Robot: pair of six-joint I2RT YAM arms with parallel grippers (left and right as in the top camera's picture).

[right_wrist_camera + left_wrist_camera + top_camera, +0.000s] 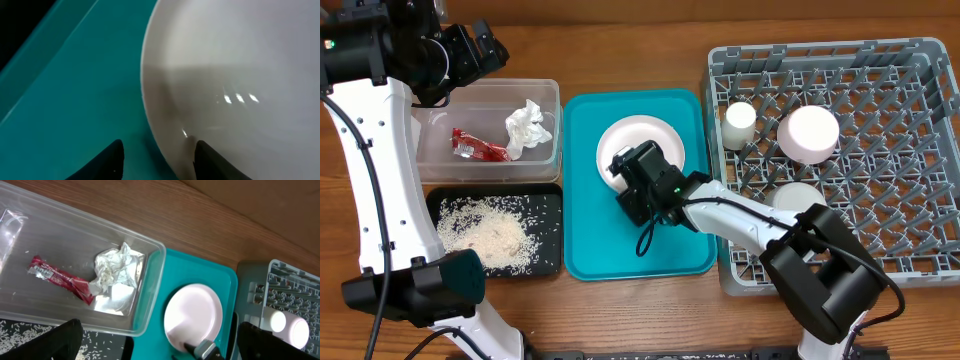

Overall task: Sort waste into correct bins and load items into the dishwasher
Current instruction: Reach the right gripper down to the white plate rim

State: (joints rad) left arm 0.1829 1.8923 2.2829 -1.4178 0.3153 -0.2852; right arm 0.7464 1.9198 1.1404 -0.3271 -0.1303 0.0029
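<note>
Looking down from overhead, the small white plate (645, 140) lies flat and face up on the far half of the teal tray (585, 230). It is plain, glossy and round, so it has no long axis. My right fingers (638, 168) sit at its near rim. My left fingers (480, 45) hang over the far left of the brown wooden desk (620, 60), just beyond the clear tub (450, 105). In the tub lie the crumpled napkin (527, 128) and the red sachet (478, 148), whose length runs left to right. Rice scraps (495, 232) are scattered in the black tray (550, 255). The grey rack (920, 150) on the right holds the cup (740, 120) and the bowl (808, 133).

From my left wrist, my left fingers (65, 340) stand wide apart and hold nothing. Beyond them are the napkin (117, 267), the sachet (60, 277) and the plate (192, 315).

From my right wrist, my right fingers (112, 160) are apart and straddle the plate (240, 75) at its rim, one over the teal tray (75, 100) and one over the white face. I cannot tell whether either touches.
</note>
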